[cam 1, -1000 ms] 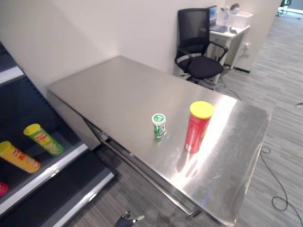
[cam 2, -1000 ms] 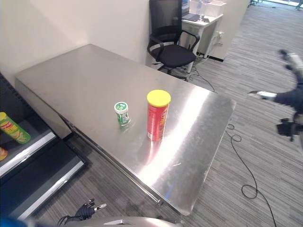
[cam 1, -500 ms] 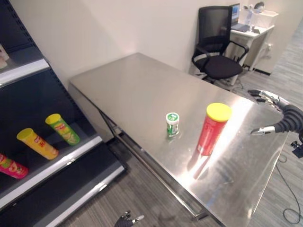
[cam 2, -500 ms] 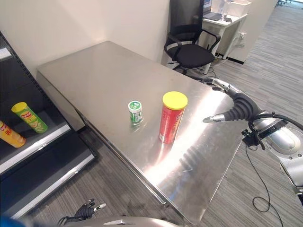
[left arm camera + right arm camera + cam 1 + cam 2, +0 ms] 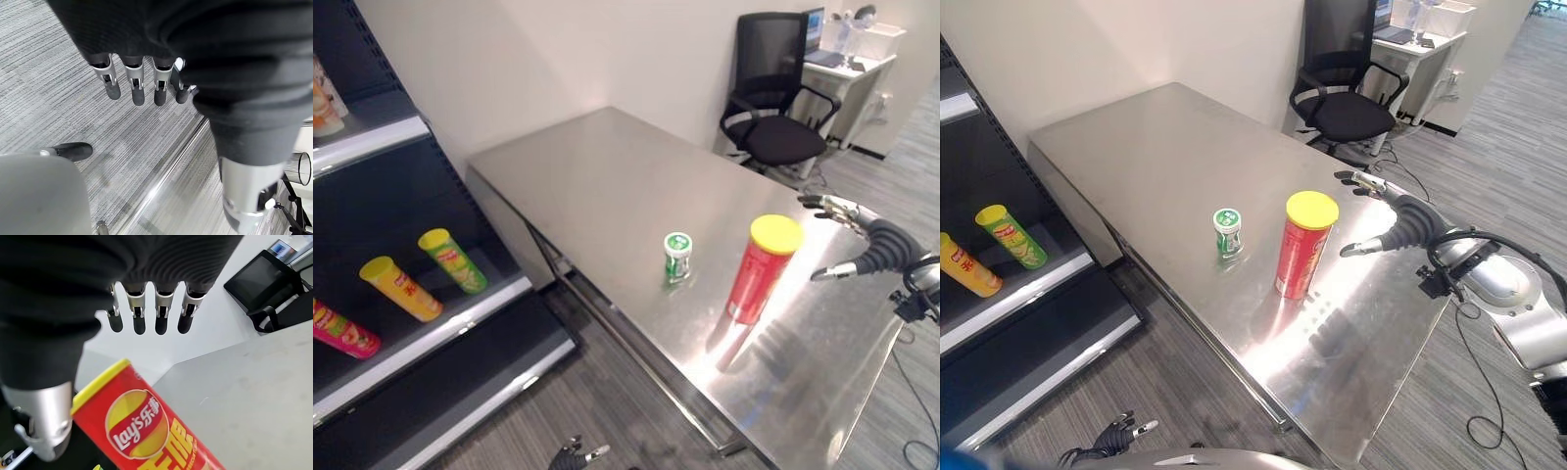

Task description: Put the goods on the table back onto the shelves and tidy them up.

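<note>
Still unshelved: tall red yellow-lidded crisp can (image 5: 1304,245) and small green-capped bottle (image 5: 1227,233) on steel table (image 5: 1136,147). Right hand (image 5: 1393,220) spread open just right of can; left hand (image 5: 142,81) relaxed open above floor.

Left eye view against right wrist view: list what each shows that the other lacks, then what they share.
The left eye view alone has the small green-capped bottle standing beside the red can, the shelf holding a yellow can, a green can and a red-pink can standing upright, and the black office chair.

The right wrist view alone gives the close look: the right hand's straight fingers spread open above the can, not touching it.

Both show the red can with the yellow lid upright on the steel table.
</note>
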You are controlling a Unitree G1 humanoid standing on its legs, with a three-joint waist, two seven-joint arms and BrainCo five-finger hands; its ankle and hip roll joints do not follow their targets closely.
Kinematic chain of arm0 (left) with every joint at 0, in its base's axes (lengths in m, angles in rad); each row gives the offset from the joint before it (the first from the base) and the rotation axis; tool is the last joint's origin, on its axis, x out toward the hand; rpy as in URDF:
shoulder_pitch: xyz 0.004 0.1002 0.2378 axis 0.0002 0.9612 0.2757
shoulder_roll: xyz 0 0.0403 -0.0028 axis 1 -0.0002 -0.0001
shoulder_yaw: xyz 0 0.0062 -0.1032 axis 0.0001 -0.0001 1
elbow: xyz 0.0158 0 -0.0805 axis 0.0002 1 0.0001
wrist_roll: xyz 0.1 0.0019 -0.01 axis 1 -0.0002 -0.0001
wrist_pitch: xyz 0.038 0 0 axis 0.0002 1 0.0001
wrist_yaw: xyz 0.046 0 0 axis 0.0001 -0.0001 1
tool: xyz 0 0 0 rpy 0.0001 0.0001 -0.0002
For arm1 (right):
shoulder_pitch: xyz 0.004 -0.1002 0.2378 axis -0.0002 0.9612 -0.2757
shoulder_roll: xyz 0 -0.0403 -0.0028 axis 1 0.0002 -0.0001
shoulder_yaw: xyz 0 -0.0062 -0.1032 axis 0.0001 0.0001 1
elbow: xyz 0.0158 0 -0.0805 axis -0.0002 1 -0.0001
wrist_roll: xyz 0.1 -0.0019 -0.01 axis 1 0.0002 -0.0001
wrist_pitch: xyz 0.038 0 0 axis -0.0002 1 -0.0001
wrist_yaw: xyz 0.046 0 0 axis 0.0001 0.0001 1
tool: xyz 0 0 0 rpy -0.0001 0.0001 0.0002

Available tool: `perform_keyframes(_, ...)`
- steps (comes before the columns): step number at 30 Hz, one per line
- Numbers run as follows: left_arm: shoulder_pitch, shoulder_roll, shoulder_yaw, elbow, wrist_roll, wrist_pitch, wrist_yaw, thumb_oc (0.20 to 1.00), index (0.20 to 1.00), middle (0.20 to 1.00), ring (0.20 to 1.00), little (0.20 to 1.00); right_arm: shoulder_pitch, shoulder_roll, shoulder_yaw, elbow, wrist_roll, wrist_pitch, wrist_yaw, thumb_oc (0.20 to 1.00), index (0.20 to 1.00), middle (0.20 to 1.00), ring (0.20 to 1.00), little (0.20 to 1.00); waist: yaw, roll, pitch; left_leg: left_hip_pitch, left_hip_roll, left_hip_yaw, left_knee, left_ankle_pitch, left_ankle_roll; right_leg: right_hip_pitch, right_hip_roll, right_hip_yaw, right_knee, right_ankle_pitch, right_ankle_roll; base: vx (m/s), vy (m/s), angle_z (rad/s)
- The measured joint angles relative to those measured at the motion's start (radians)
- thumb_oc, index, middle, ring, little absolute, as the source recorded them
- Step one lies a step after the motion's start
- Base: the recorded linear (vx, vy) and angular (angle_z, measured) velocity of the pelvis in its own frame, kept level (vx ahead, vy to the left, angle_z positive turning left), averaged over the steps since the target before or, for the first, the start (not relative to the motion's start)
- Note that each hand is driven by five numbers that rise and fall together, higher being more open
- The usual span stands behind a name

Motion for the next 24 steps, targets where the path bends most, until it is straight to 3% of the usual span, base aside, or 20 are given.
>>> perform_keyframes(17,-0.015,0.004,0.001,0.002,-0.009,-0.001,0.01,1.0,1.0,1.0,1.0,1.0,-0.075,0.031,0.117,0.058,-0.04,0.009,-0.039,1.0,1.0,1.0,1.0,1.0,0.05,-0.013,0.008,-0.017,-0.007,-0.037,0.0,0.011,0.002,0.002,-0.003,-0.038,0.0,-0.001,0.001,0.01,-0.003,0.06)
perform_keyframes(24,-0.013,0.013,0.001,0.003,-0.009,-0.002,0.01,1.0,1.0,1.0,1.0,1.0,-0.087,0.032,0.137,0.058,-0.04,0.014,-0.033,1.0,1.0,1.0,1.0,1.0,0.051,-0.024,0.014,-0.018,-0.01,-0.05,0.0,0.014,0.003,0.007,-0.006,-0.052,0.0,-0.002,0.003,0.0,-0.003,0.06)
